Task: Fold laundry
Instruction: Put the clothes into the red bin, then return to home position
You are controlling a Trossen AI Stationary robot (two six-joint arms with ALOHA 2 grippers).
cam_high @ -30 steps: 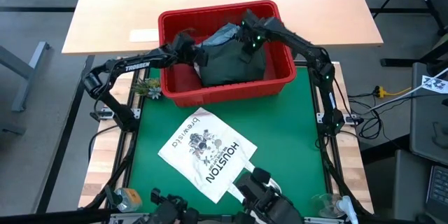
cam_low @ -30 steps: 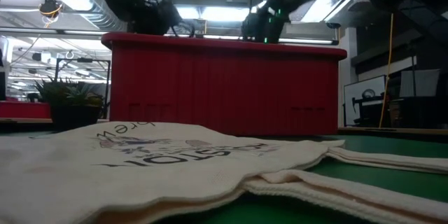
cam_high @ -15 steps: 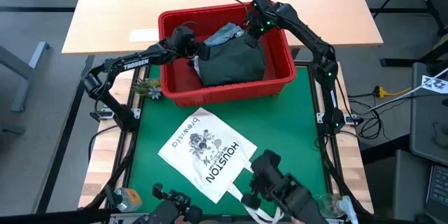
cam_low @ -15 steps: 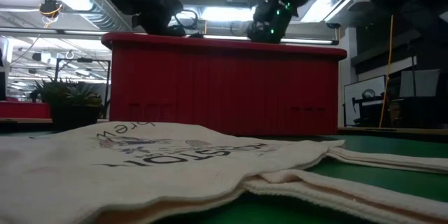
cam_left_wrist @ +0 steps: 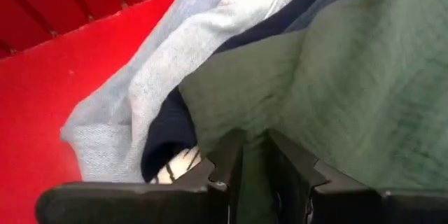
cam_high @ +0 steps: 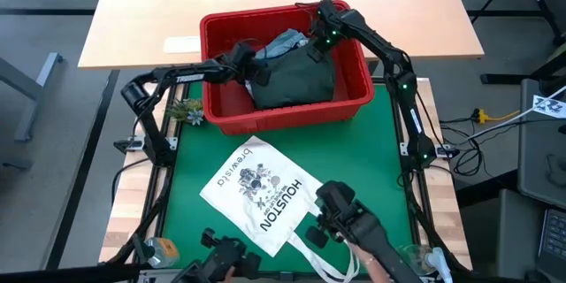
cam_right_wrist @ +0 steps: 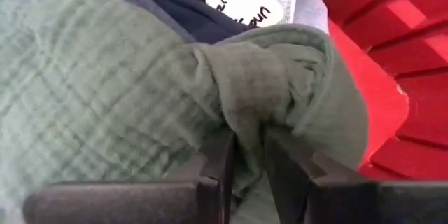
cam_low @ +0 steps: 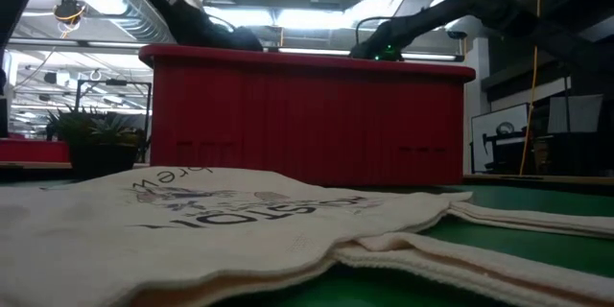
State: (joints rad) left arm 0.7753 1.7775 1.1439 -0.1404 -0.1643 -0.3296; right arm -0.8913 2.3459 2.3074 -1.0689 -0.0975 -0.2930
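Note:
A red slotted basket (cam_high: 350,104) (cam_low: 307,115) stands at the far end of the green mat. In it lies a pile of laundry: a dark olive green garment (cam_high: 296,78) on top, light blue denim (cam_high: 281,42) (cam_left_wrist: 175,63) and a navy piece (cam_left_wrist: 164,136) under it. My left gripper (cam_high: 251,62) (cam_left_wrist: 255,175) reaches in from the basket's left side and is shut on the olive garment. My right gripper (cam_high: 316,39) (cam_right_wrist: 248,161) reaches in at the far right and is shut on the same garment. My left gripper pinches the olive garment's left edge (cam_left_wrist: 253,143) between its two fingers, slanting down from the basket's left. The cloth lies bunched on the pile, slack. One layer or several, I cannot tell. My right gripper pinches a bunched fold at the olive garment's far right corner (cam_right_wrist: 246,115) between its two fingers, coming steeply from above. Several layers are gathered there. The rest of the garment lies on the pile.
A white "HOUSTON" tote bag (cam_high: 263,193) (cam_low: 221,216) lies flat on the mat near the front, handles toward the near right. A small plant (cam_high: 187,110) stands left of the basket. Dark gear (cam_high: 347,219) hangs over the near edge. A wooden table (cam_high: 159,9) lies behind.
My left gripper has sunk lower into the basket. My left gripper has gone a little toward the right, onto the olive garment; my right gripper has swung toward the basket's far edge. The olive garment has settled lower on the pile.

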